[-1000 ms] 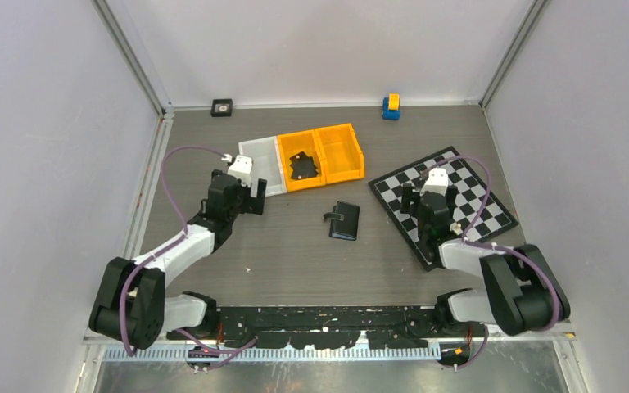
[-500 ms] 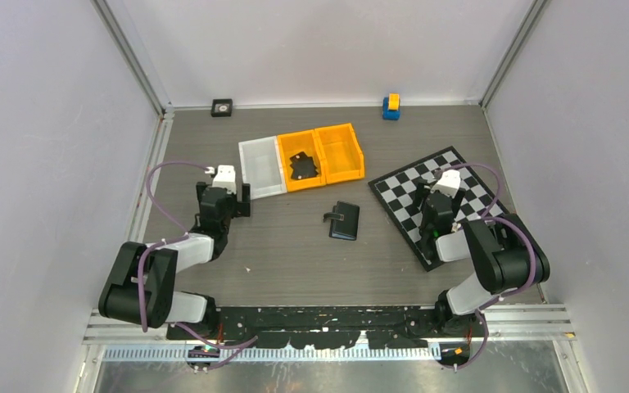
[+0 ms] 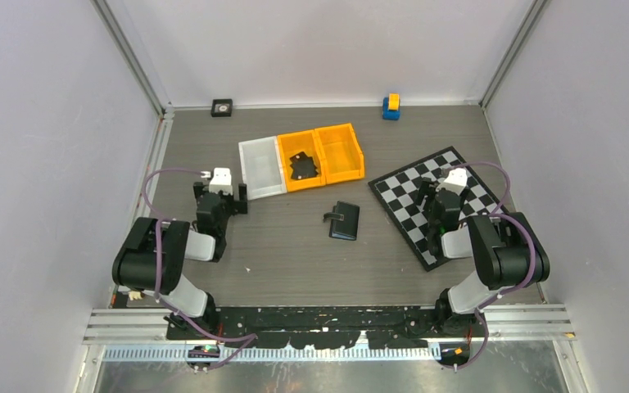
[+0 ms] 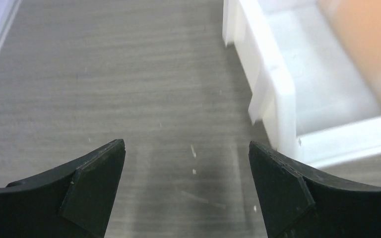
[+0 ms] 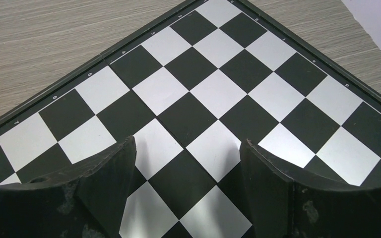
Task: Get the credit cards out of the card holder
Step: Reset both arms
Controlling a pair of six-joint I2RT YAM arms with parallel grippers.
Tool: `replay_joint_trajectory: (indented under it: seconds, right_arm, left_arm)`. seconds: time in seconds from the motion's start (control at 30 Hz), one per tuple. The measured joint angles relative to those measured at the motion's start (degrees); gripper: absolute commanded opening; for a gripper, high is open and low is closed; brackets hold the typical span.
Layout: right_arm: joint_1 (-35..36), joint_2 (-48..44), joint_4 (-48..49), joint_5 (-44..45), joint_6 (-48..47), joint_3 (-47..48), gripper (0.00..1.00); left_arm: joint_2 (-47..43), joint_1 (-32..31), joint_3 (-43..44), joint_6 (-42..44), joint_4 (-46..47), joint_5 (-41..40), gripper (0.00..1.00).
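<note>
Both left gripper and right gripper are gaping, holding nothing. The card holder is lying mid-table betw. arms. Dark bits in orange bin are poss. credit cards. Risk: holder skidding if grabbed w/o pinning.

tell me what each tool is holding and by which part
Nothing: left tool open above the table, right tool open above the chessboard.

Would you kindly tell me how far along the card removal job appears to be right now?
Done: dark credit cards lie in the orange bin, and the card holder lies alone on the table. In hand: nothing; the jaws of the left arm and right arm stand open and empty. Left: probably nothing, though I cannot see whether the holder hides another card.
</note>
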Motion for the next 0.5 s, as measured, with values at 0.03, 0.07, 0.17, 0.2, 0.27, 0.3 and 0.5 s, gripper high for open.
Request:
replay_joint_trajectory:
  seconds: [0.03,0.07,0.17,0.2,0.27,0.3,0.5]
  right_arm:
    - [-0.17,0.00,-0.17,-0.66,0.24,0.07,0.92]
    - [-0.31,0.00,-0.39,-1.11,0.42,0.15,0.93]
    - [-0.37,0.00,-0.68,-1.92,0.57,0.17,0.93]
    - [-0.37,0.00,-0.83,-1.84,0.70,0.22,0.93]
    - [-0.35,0.00,-1.42,-0.98,1.18,0.50,0.93]
    - [-0.37,0.00,-1.70,-0.39,1.51,0.79,0.93]
    - [-0.37,0.00,-1.88,1.95,2.43,1.18,0.94]
  left_arm:
    - [0.00,0.33,1.16,0.04,-0.07,0.70,0.99]
    - [-0.07,0.61,1.88,0.02,-0.13,1.14,1.00]
    - [-0.31,1.01,2.47,0.02,-0.44,1.92,1.00]
    - [-0.31,1.01,2.47,0.04,-0.68,2.03,1.00]
    - [-0.31,1.01,2.47,0.02,-1.07,2.34,1.00]
    - [-0.31,1.01,2.47,0.02,-1.38,2.36,1.00]
    - [-0.31,1.01,2.47,0.00,-2.25,2.36,1.00]
